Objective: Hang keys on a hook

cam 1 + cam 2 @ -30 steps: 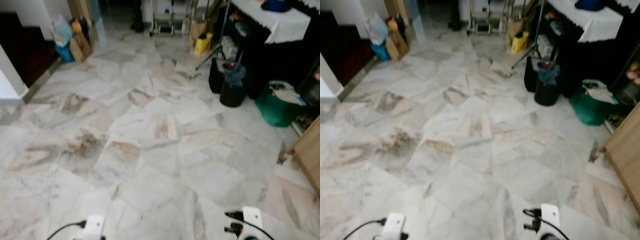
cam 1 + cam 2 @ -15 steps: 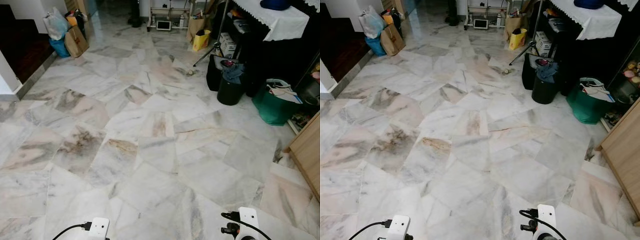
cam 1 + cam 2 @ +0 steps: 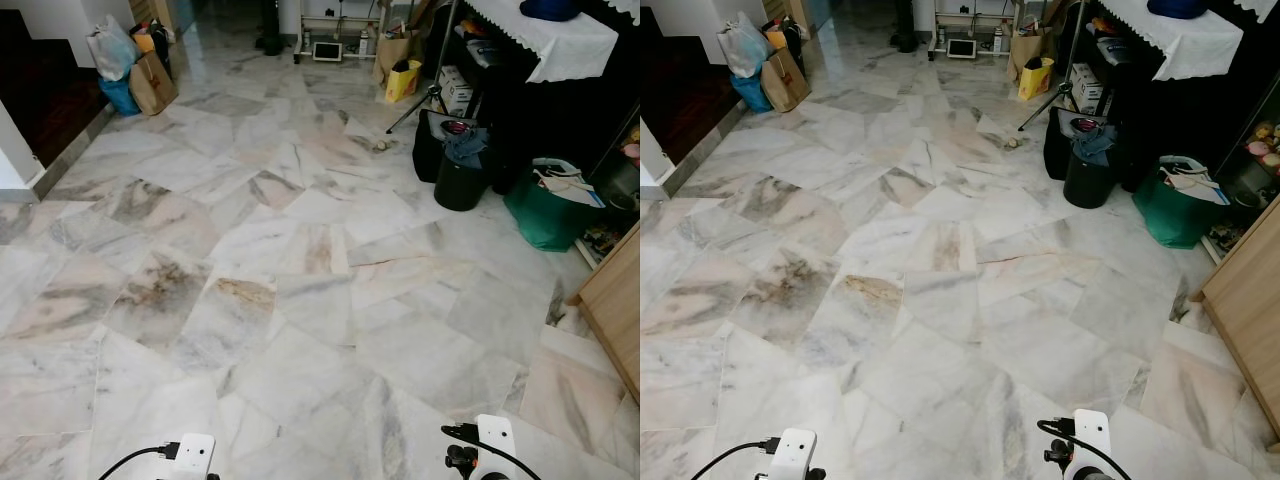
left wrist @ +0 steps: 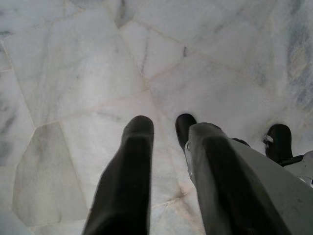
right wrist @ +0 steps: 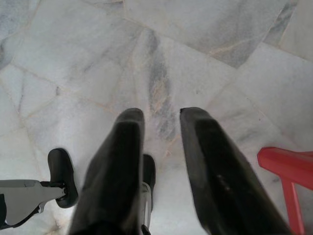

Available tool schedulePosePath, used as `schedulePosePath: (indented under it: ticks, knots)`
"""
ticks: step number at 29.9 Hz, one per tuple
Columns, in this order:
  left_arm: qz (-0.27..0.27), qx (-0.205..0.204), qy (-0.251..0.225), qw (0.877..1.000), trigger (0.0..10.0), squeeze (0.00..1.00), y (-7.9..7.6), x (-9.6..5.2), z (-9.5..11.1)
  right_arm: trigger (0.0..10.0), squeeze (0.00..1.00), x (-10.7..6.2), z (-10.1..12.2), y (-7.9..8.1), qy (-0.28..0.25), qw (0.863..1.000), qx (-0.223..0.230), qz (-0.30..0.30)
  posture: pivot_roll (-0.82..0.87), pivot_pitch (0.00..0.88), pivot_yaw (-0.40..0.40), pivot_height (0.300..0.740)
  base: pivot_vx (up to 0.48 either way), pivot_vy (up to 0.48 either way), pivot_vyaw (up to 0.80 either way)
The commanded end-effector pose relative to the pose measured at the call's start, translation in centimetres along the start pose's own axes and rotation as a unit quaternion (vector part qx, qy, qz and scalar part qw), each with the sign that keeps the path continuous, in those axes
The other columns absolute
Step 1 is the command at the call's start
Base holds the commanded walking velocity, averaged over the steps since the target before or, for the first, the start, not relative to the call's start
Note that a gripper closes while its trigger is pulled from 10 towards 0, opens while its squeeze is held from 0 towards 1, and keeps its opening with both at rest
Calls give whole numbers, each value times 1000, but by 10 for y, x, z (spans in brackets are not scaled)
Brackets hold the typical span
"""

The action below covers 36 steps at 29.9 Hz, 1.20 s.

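**Both grippers hang low and empty over marble floor**

The left gripper (image 4: 164,129) points down at the pale marble floor (image 3: 300,300), its two black fingers (image 4: 132,166) set a little apart with nothing between them. The right gripper (image 5: 161,120) hangs the same way, fingers (image 5: 120,156) parted by a narrow gap and holding nothing. A red plastic piece (image 5: 286,171) (part of a frame or leg, hard to say which) stands near the right gripper in its wrist view. In the head views the two wrists appear as white blocks with black cables at about 7 o'clock (image 3: 192,455) and 5 o'clock (image 3: 495,440) of the scene.

No keys or hook can be made out, so their place relative to either gripper cannot be told.

Ahead, the veined marble stretches toward 12 o'clock. At about 2 o'clock a dark table with a white lace-edged cloth (image 3: 560,45) stands against the right side; before it sit a black bucket (image 3: 462,180) with blue cloth on top and, just beside it toward 3 o'clock, a green bag (image 3: 550,215) with papers. A yellow bag (image 3: 404,80) sits near 1 o'clock. At 11 o'clock a brown paper bag (image 3: 152,82) and a white plastic bag (image 3: 110,45) rest together beside a dark stairwell. A wooden cabinet (image 3: 615,300) edges in at 4 o'clock.
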<state>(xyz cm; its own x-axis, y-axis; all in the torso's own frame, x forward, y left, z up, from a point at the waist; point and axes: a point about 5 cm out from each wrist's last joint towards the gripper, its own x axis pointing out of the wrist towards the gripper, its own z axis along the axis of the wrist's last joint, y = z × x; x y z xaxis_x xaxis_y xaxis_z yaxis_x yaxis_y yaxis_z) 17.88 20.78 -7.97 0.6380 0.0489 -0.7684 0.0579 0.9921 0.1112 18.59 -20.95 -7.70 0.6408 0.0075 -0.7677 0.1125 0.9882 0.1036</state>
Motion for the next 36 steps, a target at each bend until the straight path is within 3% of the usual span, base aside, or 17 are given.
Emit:
schedulePosePath:
  ticks: [1,27,28,29,36]
  knots:
    - [-2,5,7,1000,10000,1000,0,0,-2,10000,1000,-1,-3,-1,5,1000,7,-6,17,42,-32,740,0,0,0]
    - [0,10,3,1000,10000,1000,0,0,-1,10000,1000,0,-3,0,6,1000,3,-5,21,21,-28,740,0,0,0]
    - [0,10,2,1000,10000,0,0,0,-1,10000,780,0,-3,0,7,1000,3,-3,21,21,-28,740,0,0,0]
    - [0,10,2,1000,10000,0,0,0,-1,10000,0,0,-3,1,7,1000,3,-2,21,21,-28,740,0,0,0]
    - [2,-2,1,1000,10000,0,0,0,0,10000,0,0,-4,2,10,1000,3,-2,21,25,-27,740,0,0,0]
